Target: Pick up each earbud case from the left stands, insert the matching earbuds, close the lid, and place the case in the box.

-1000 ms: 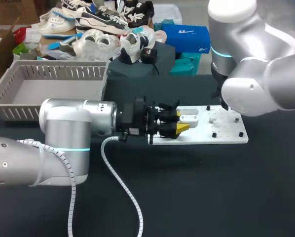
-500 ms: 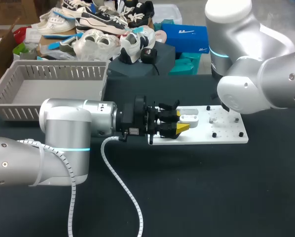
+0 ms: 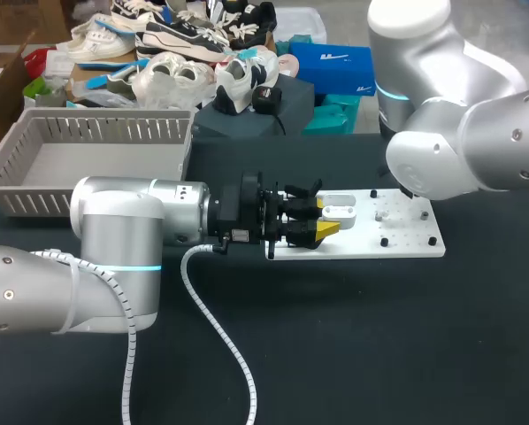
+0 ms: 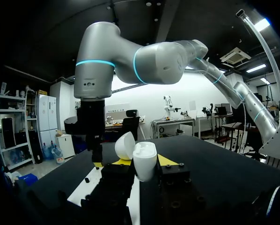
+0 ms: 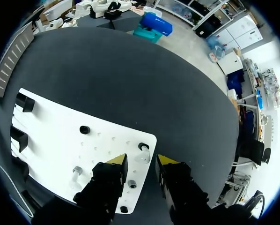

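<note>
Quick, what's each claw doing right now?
Left gripper: closed on the open white earbud case.
Right gripper: open, holding nothing.

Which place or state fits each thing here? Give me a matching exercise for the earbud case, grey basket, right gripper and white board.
Things:
1. earbud case
2. grey basket
3. right gripper
4. white board

Places or states:
A. open, over the board's edge
B. back left of the table
C. lid up, in the left gripper
D. flat on the table, near the middle

Pairs: 1-C, 2-B, 3-A, 4-D
</note>
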Controlling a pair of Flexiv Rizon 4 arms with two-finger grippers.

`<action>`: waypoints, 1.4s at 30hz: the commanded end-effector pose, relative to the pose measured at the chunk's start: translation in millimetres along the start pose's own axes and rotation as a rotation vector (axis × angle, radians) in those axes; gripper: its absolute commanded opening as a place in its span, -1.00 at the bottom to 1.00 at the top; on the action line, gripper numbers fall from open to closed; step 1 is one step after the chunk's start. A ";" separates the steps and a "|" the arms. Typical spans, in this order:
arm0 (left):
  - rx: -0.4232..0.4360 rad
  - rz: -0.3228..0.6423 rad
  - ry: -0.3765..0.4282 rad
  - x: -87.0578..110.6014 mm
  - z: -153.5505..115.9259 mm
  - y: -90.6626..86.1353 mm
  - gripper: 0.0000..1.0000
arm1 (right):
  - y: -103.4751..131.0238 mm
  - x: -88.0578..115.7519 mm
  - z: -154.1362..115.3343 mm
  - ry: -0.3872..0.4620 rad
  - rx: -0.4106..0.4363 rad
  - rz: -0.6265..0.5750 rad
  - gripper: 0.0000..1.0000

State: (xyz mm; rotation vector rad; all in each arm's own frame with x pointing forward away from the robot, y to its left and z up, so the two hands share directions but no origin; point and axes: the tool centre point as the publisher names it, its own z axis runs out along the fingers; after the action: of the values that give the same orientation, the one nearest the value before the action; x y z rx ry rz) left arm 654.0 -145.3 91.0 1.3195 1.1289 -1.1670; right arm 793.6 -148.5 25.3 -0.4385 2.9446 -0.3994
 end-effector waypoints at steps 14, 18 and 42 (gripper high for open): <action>0.001 0.000 -0.001 0.7 0.1 0.6 -1.00 | -1.2 -5.5 4.8 0.009 -0.006 -0.003 -0.37; 0.001 0.000 -0.001 0.7 0.1 0.6 -1.00 | -1.3 -5.9 5.6 0.008 -0.007 -0.003 -0.37; 0.001 0.000 -0.001 0.7 0.1 0.6 -1.00 | -3.5 0.0 -2.3 0.004 -0.005 0.008 -1.00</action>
State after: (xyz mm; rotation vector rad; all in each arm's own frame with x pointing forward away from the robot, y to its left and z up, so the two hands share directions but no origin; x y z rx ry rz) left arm 654.0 -145.3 91.0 1.3195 1.1289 -1.1670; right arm 798.2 -150.9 22.3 -0.4331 2.9583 -0.3910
